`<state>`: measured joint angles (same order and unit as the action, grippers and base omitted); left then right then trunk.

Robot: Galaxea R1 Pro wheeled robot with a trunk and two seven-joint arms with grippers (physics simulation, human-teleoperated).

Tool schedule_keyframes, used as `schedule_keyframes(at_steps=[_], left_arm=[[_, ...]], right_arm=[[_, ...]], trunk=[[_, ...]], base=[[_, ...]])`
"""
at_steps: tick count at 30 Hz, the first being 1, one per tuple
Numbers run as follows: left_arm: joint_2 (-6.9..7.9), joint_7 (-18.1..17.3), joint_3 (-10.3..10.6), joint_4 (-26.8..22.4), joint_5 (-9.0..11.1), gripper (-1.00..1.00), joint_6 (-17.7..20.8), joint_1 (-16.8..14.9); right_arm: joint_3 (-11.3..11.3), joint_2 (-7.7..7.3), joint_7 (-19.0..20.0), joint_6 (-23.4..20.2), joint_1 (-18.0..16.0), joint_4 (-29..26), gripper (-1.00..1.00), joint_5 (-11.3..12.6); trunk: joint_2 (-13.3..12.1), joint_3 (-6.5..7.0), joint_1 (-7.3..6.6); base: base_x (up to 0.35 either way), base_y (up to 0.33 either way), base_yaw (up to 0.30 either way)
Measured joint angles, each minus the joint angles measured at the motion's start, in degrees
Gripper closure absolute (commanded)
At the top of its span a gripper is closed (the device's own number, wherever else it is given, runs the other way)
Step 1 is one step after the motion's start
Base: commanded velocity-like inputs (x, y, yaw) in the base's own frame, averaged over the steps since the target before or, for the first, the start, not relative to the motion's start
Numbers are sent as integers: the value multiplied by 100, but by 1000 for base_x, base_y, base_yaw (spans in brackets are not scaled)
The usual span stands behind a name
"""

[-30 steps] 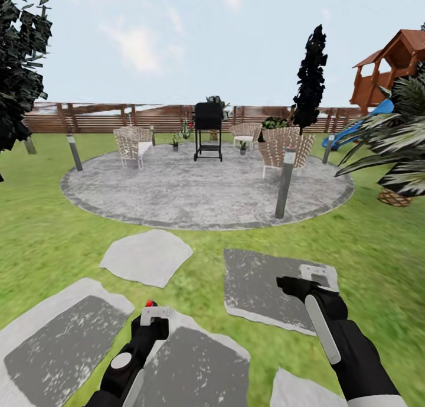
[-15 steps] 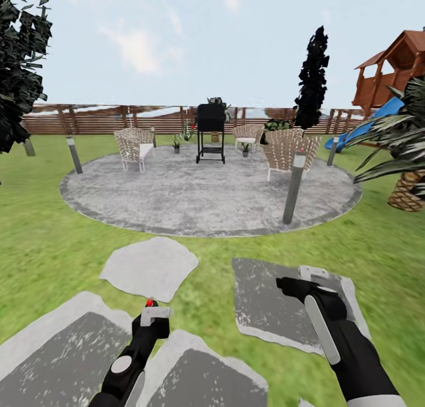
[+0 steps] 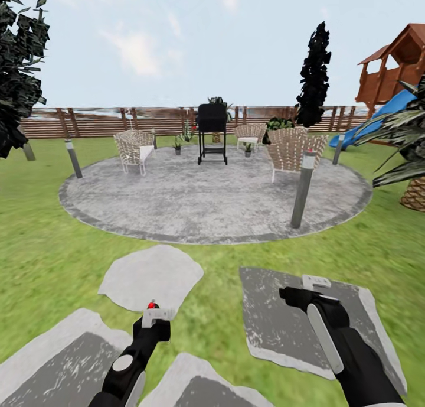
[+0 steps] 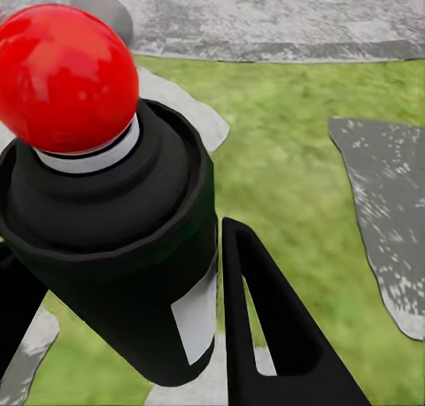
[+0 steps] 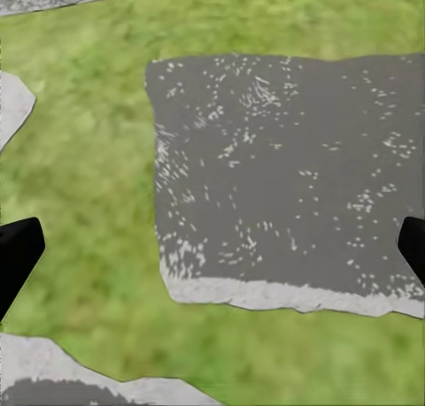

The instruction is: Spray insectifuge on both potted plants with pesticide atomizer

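Observation:
My left gripper (image 3: 152, 317) is shut on the pesticide atomizer (image 4: 106, 220), a dark bottle with a pale label and a round red top (image 3: 151, 305), held low over the stepping stones. Open and holding nothing, my right gripper (image 3: 293, 292) hovers above a grey stone slab (image 5: 283, 167), its two fingertips far apart in the right wrist view. Two small potted plants (image 3: 177, 145) (image 3: 248, 149) stand far off at the back of the round paved circle (image 3: 212, 200), one on each side of a black grill (image 3: 212, 132).
Wicker chairs (image 3: 134, 149) (image 3: 292, 150) ring the circle's far side. Grey bollard lights (image 3: 302, 188) (image 3: 73, 157) stand at its rim. A brown slatted fence (image 3: 106, 120) closes the lawn. A palm (image 3: 407, 153) and a wooden play tower (image 3: 395, 64) are at the right, with a dark tree (image 3: 20, 64) at the left.
The whole head view has shifted: stepping stones slid toward the lower edge and the paved circle looks nearer, so the camera advanced. Both arms keep the same pose.

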<state>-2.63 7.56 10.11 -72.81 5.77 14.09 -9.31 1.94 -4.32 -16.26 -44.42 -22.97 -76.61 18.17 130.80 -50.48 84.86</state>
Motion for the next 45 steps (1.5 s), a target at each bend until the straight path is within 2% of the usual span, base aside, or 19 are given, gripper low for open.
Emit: schedule_keyframes(at_steps=[5, 8, 10, 12, 15, 17, 19, 23, 30, 34, 45], left_arm=[[0, 1, 0, -5, 0, 100, 37, 0], [0, 1, 0, -5, -2, 100, 41, 0], [0, -3, 0, -5, 0, 100, 41, 0], [0, -7, 0, -5, -1, 100, 41, -1], [0, -8, 2, -6, -1, 100, 41, 0], [0, -7, 3, -5, 0, 100, 43, 0], [0, -7, 5, -5, -1, 100, 43, 0], [0, -8, 8, -5, 0, 100, 43, -1], [0, -8, 9, -7, -8, 100, 37, 0], [0, -8, 9, -18, -9, 100, 33, 0], [-29, 39, 9, -22, -8, 100, -5, 0]], right_arm=[[-10, -11, -6, 60, 33, 117, -100, 19], [-18, -4, 13, 241, 39, 865, -100, 12], [-29, -10, 5, 465, 38, 1090, -100, -3], [-40, -32, 8, 405, 37, 924, -100, 0], [-69, -54, -7, -261, 78, 412, -100, -3], [-235, -59, -7, -506, 147, 189, -100, -11], [-376, -56, 2, -538, 176, 102, -100, -9], [-464, -53, 3, -519, 353, -187, -100, -5], [-458, -39, -44, -521, 439, 126, -100, 3], [-453, -31, -41, -538, 450, 506, -100, 4], [-449, -33, -44, -524, 452, 579, -100, 2]], trunk=[[0, 0, 0], [-1, 0, 1], [0, 0, 0], [0, 0, 0], [0, 0, 0], [0, 0, 0], [0, 0, 0], [0, 0, 0], [0, 0, 0], [0, 0, 0], [0, 0, 0]], base=[[310, 80, 0], [311, 78, 0], [311, 76, 0], [312, 73, 0], [312, 73, 0], [312, 39, 0], [312, 13, 0], [313, 3, 0], [315, 0, 0], [315, 0, 0], [313, 73, 0]])
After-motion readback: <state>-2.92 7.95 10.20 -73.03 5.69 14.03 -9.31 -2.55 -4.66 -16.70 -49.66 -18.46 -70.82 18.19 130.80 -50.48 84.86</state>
